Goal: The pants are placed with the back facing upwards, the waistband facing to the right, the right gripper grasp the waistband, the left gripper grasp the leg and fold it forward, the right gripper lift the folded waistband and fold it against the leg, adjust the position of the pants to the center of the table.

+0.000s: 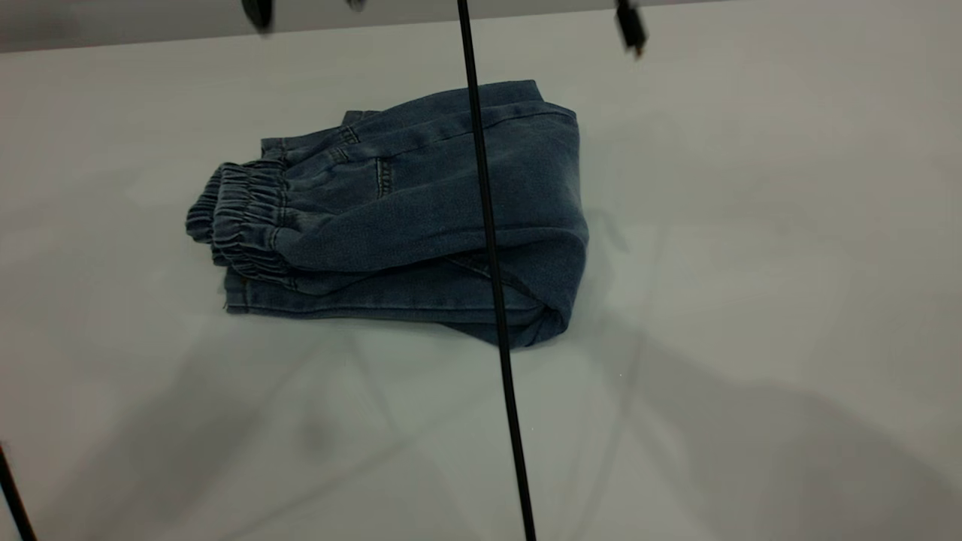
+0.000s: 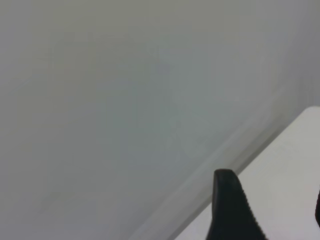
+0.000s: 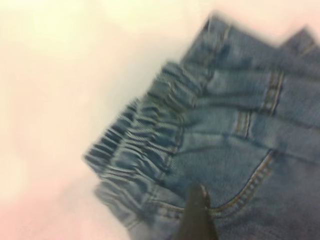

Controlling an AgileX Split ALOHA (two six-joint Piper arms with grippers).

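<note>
The pants (image 1: 421, 225) lie folded into a compact blue denim bundle on the white table (image 1: 751, 300), with the fold at the bundle's right end. The gathered waistband (image 1: 244, 218) sits at the left end on top; in the right wrist view the waistband (image 3: 145, 145) shows with a stitched pocket beside it. The printed leg is hidden inside the fold. My right gripper (image 1: 631, 30) hangs above the pants, clear of the cloth; the right gripper (image 3: 199, 212) looks down over the pants. My left gripper (image 1: 258, 13) is raised at the back left; the left gripper (image 2: 272, 210) is open over bare table.
A thin black cable (image 1: 488, 263) crosses the exterior view from top to bottom in front of the pants. Another dark strand (image 1: 11, 488) shows at the lower left corner. The table's far edge (image 1: 150, 41) runs behind the pants.
</note>
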